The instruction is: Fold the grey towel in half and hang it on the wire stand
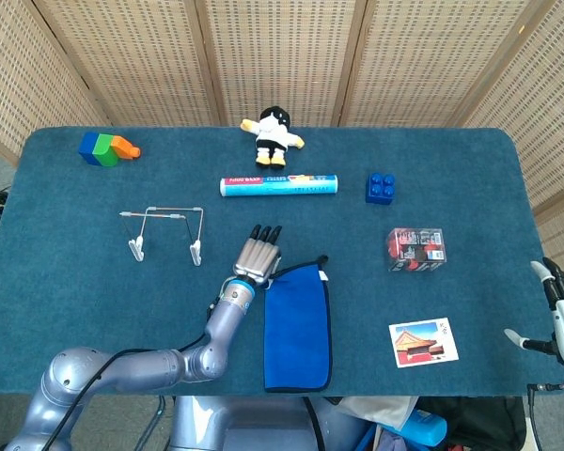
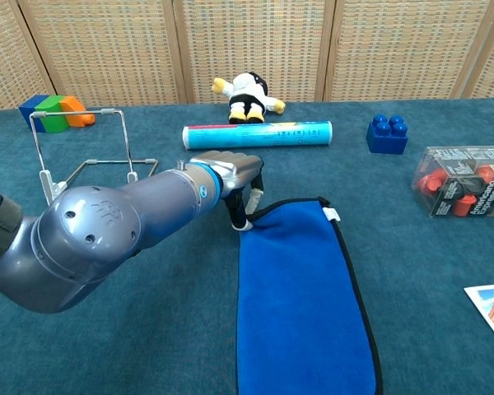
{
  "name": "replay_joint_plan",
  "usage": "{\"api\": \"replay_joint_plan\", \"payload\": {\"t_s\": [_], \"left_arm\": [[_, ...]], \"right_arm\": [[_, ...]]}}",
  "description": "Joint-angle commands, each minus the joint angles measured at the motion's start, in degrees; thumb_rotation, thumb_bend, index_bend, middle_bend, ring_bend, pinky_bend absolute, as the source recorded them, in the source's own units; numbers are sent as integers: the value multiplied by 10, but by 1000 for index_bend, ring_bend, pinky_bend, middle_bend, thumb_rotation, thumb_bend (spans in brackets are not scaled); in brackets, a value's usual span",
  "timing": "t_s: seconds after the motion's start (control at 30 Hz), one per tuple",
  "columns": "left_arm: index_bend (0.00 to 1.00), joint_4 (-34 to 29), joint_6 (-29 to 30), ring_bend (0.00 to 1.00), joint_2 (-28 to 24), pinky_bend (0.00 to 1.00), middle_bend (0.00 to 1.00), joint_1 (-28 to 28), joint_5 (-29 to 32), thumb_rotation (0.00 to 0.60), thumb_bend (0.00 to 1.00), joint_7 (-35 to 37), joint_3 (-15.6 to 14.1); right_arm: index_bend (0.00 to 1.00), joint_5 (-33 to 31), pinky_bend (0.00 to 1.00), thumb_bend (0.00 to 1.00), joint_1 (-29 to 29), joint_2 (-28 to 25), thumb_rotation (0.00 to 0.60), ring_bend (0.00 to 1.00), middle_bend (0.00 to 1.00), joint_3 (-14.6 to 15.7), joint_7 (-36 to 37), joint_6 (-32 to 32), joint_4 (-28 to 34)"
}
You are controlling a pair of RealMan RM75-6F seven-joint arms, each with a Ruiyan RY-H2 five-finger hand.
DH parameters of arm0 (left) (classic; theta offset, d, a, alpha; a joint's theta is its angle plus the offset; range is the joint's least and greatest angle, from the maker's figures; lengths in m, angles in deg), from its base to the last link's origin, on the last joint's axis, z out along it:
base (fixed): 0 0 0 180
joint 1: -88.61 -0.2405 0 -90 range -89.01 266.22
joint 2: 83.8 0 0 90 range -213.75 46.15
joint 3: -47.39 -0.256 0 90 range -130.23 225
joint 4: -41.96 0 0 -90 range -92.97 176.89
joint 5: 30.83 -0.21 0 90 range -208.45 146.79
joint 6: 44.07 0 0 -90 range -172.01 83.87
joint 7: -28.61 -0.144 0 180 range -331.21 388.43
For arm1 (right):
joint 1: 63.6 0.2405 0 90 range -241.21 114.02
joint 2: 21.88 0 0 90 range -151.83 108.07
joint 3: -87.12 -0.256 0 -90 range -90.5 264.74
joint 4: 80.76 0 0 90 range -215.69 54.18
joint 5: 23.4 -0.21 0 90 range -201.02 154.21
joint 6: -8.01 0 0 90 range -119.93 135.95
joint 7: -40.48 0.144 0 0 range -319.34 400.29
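Looking down from the head view, the towel (image 1: 298,326) lies long and flat on the tabletop (image 1: 75,282), blue in colour, its far left corner rumpled. The left robot hand (image 1: 258,253) pinches that corner. The stand (image 1: 164,232) sits apart to the left. The right robot hand (image 1: 562,315) hovers at the tabletop's right edge, fingers spread, holding nothing.

From the chest view, the left robot hand (image 2: 235,176) grips the towel (image 2: 300,288) corner, still down at the tabletop (image 2: 428,247); the stand (image 2: 86,152) is behind the arm.
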Motion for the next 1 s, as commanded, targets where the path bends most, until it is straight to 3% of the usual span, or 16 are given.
{"api": "replay_joint_plan", "payload": {"t_s": [0.03, 0.67, 0.9, 1.0], "left_arm": [[721, 1, 2, 0, 0, 0, 0, -1, -5, 600, 455, 2, -2], [714, 2, 3, 0, -5, 0, 0, -3, -7, 600, 742, 3, 1], [713, -4, 7, 0, -12, 0, 0, -3, -15, 600, 993, 4, 2], [712, -11, 14, 0, -18, 0, 0, -4, -22, 600, 1000, 4, 3]], "right_arm": [[0, 0, 0, 0, 0, 0, 600, 0, 0, 0, 0, 0, 0], [0, 2, 0, 0, 0, -1, 600, 0, 0, 1, 1, 0, 1], [0, 3, 0, 0, 0, -2, 600, 0, 0, 2, 2, -1, 0], [0, 4, 0, 0, 0, -2, 600, 0, 0, 2, 1, -1, 0]]}}
